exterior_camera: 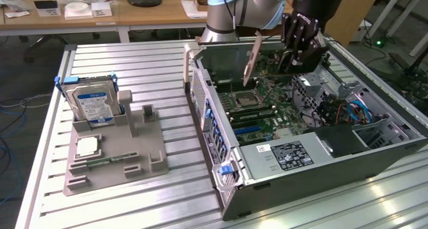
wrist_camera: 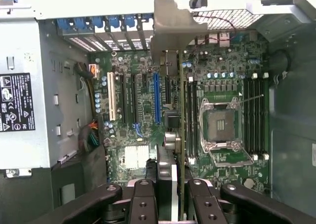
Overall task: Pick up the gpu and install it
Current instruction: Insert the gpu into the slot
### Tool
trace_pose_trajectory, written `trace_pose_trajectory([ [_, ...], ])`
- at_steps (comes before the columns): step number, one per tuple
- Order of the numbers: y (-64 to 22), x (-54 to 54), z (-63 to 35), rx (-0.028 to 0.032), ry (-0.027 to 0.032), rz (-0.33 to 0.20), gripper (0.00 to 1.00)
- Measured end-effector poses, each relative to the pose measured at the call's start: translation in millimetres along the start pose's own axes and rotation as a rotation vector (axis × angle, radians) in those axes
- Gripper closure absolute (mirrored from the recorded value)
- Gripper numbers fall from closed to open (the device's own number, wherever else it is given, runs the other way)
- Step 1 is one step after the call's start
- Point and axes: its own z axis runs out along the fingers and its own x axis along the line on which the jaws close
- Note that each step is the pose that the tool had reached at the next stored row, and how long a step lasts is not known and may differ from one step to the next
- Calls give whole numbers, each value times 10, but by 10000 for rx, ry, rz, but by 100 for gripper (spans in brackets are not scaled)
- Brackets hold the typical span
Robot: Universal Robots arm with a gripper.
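My gripper (exterior_camera: 302, 46) hangs over the open computer case (exterior_camera: 221, 154) and is shut on the gpu (exterior_camera: 309, 62). The card is held on edge above the motherboard, its metal bracket (exterior_camera: 252, 58) pointing toward the case's rear wall. In the wrist view the gpu (wrist_camera: 180, 135) appears edge-on as a thin green strip running up from between my black fingers (wrist_camera: 143, 202), with its bracket (wrist_camera: 170, 31) at the far end near the rear slot openings. My gripper (wrist_camera: 174, 202) clamps the card's near end. The card hovers over the expansion slots between the blue slot (wrist_camera: 157, 98) and the CPU socket (wrist_camera: 219, 128).
A grey fixture (exterior_camera: 114, 159) on the slatted table holds the silver hard drive (exterior_camera: 93, 101) upright, a square chip (exterior_camera: 87, 148) and a memory stick (exterior_camera: 100, 164). Inside the case are the power supply (exterior_camera: 287, 156), the drive cage with blue cables (exterior_camera: 354, 108) and the open CPU socket (exterior_camera: 244, 98).
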Motion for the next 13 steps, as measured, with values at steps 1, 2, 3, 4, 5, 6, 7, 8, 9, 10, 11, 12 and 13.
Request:
trace_pose_trajectory([
  [1,0,0,11,0,1,-60,72],
  [2,0,0,23,0,1,-126,72],
  [3,0,0,36,0,2,-191,72],
  [4,0,0,49,1,1,-240,72],
  [5,0,0,63,1,0,-271,72],
  [6,0,-1,82,2,-2,-277,72],
  [7,0,-1,101,2,-3,-277,72],
  [8,0,-1,119,2,-1,-277,72],
  [9,0,-1,137,2,-2,-261,72],
  [10,0,-1,154,2,-2,-233,72],
  [11,4,-1,172,2,-2,-227,72],
  [12,4,-1,190,2,-1,-227,72],
  [13,4,-1,210,1,-1,-228,72],
])
